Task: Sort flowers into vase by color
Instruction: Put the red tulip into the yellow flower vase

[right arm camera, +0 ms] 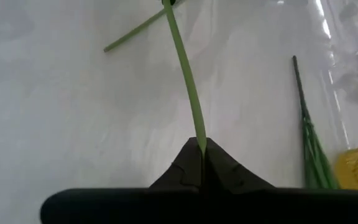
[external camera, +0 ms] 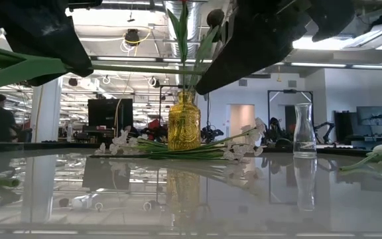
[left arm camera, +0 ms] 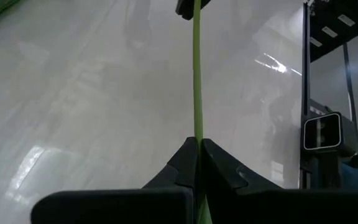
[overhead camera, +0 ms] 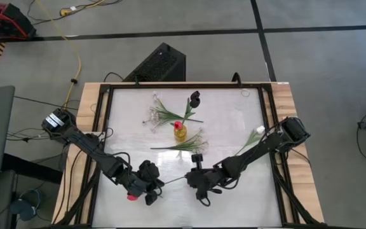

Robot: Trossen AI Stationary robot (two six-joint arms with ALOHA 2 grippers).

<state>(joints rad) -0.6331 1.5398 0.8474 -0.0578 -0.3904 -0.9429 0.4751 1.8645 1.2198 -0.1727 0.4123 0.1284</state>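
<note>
Both grippers are shut on one red-bud flower held above the table's near middle. My left gripper (overhead camera: 150,183) (left arm camera: 197,142) is at its bud end, where the red bud (overhead camera: 132,196) shows. My right gripper (overhead camera: 197,180) (right arm camera: 202,144) is farther along the green stem (overhead camera: 174,179). The yellow vase (overhead camera: 180,133) (external camera: 184,121) stands mid-table with a red bud (overhead camera: 177,124) in it. Sprays of tiny white blossoms (overhead camera: 155,115) lie around its base. A dark bloom (overhead camera: 195,97) lies beyond it and a white bud (overhead camera: 259,131) to the right. My left gripper pinches the green stem (left arm camera: 197,127) between its two fingers, near the red-bud end. The stem runs straight out past the fingertips to the other gripper, lifted clear of the table. My right gripper pinches the same stem (right arm camera: 198,134) between its two fingers, farther from the bud. The stem leads straight on from the fingertips toward the left gripper, about level and clear of the table (external camera: 118,67).
A clear glass vase (external camera: 304,131) (overhead camera: 245,93) stands near the table's far right corner. More green stems (right arm camera: 309,155) lie beside the yellow vase. Bare white tabletop (overhead camera: 246,197) spreads along the near edge, inside a black frame (overhead camera: 104,121).
</note>
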